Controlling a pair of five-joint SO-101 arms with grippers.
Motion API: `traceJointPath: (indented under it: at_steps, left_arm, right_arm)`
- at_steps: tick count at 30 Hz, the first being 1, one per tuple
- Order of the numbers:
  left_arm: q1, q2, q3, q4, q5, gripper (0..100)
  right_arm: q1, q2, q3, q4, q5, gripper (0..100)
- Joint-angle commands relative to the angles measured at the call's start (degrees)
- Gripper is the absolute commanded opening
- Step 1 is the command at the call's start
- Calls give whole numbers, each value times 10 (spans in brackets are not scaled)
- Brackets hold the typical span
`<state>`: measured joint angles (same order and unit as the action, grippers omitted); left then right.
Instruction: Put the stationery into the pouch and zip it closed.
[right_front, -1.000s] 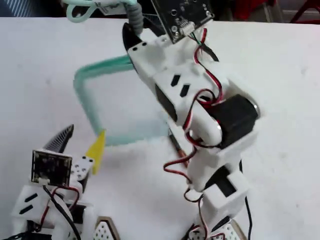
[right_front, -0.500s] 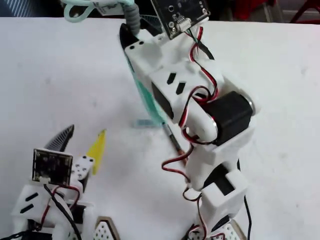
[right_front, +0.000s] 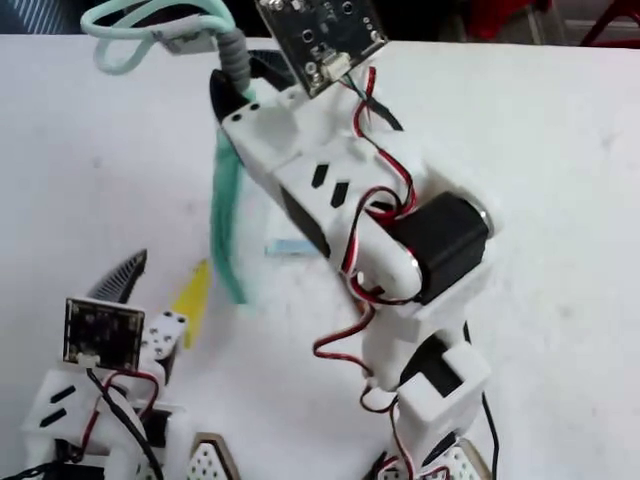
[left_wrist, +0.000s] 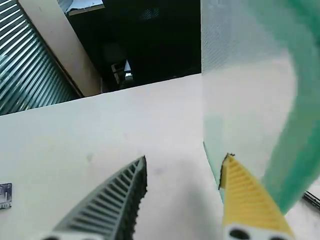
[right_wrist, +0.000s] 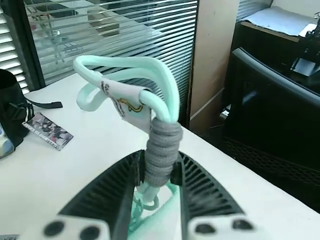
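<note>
The pouch (right_front: 226, 215) is hung edge-on over the desk (right_front: 560, 150), gripped at its top in the right pincer (right_wrist: 159, 161). The left pincer (right_front: 168, 268) is set just beside its lower end.

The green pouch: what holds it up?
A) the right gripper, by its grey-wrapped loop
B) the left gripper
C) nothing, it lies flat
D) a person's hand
A: the right gripper pinches the grey wrap of the pouch, which hangs edge-on above the table.

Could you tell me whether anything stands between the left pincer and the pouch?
Nothing visible does: the open left pincer faces the pouch across the table; the pouch hangs edge-on from the right pincer, shut on its grey-wrapped loop.
</note>
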<state>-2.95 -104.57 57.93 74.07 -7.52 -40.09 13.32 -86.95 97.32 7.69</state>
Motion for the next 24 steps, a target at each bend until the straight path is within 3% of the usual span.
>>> traceJointPath:
  at_steps: [1,5,11,17,24]
  left_arm:
    - [-22,0,-6,-11,-8,256]
    - [-21,0,-4,-3,-17,256]
    - [-22,0,-10,9,-99,256]
    - [-22,0,-129,88,-172,259]
    - [-21,0,-174,115,-173,260]
  right_arm:
    - [-4,-10,-4,11,-9,18]
    - [-4,-10,-1,12,-9,18]
    - [-42,-10,-1,12,-9,18]
    - [-59,-10,-1,12,-9,18]
    - [-54,-29,-1,15,-8,17]
